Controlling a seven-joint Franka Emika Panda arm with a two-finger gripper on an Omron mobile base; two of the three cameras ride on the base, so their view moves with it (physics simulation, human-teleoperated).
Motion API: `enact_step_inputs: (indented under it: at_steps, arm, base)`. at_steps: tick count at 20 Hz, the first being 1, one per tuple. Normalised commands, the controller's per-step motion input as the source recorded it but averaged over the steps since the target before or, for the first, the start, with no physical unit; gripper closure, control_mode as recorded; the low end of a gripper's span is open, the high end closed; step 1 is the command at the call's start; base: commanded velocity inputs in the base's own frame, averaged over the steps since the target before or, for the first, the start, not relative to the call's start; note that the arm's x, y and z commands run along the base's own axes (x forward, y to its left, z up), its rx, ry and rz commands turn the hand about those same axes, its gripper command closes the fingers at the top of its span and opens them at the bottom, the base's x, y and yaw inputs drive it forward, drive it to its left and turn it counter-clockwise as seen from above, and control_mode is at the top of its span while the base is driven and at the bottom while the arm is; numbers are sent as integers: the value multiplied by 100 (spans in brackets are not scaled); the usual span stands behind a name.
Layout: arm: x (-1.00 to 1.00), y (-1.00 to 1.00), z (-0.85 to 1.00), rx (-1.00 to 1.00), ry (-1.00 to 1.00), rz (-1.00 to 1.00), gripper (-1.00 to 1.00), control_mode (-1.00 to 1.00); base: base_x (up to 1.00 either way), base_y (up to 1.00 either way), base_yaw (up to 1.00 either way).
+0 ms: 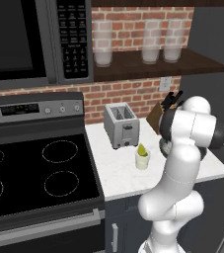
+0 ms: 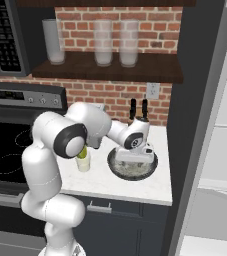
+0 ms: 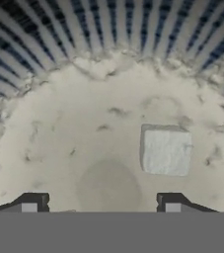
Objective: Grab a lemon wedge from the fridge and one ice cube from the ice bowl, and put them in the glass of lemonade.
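The ice bowl (image 2: 112, 169) is a dark round dish on the white counter, beside the fridge (image 2: 197, 100). My gripper (image 2: 133, 162) reaches down into it. In the hand view the bowl's ribbed wall (image 3: 108, 29) rings a whitish speckled bed. One square ice cube (image 3: 165, 149) lies just ahead of the right fingertip (image 3: 172, 203). My gripper (image 3: 102, 205) is open, with nothing between the fingers. The glass of lemonade (image 1: 142, 160) stands in front of the toaster. A yellow-green lemon wedge (image 1: 142, 149) sticks out of its top. My elbow hides only the tip of the wedge in the right base view.
A silver toaster (image 1: 121, 126) and a knife block (image 1: 157, 117) stand at the back of the counter (image 1: 118, 173). A black stove (image 1: 34, 173) lies to the left, under a microwave. Frosted glasses (image 2: 116, 42) line the shelf above. The fridge's white interior (image 2: 225, 150) shows at the right.
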Motion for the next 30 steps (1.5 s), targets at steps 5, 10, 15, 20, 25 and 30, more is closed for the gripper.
enact_step_inputs:
  at_steps: [5,10,15,20,25,30]
  arm:
    - [4,0,-13,0,4,0,-100,-100]
    - [5,0,-10,0,2,0,-100,-100]
    - [7,0,-9,-1,1,0,-100,-100]
    - [0,0,-1,0,0,0,-100,-100]
    - [0,0,0,0,3,0,-100,-100]
    - [-24,0,0,0,0,0,-100,-100]
  base:
    - [0,0,0]
    - [0,0,0]
    - [0,0,0]
    - [0,0,0]
    - [0,0,0]
    - [0,0,0]
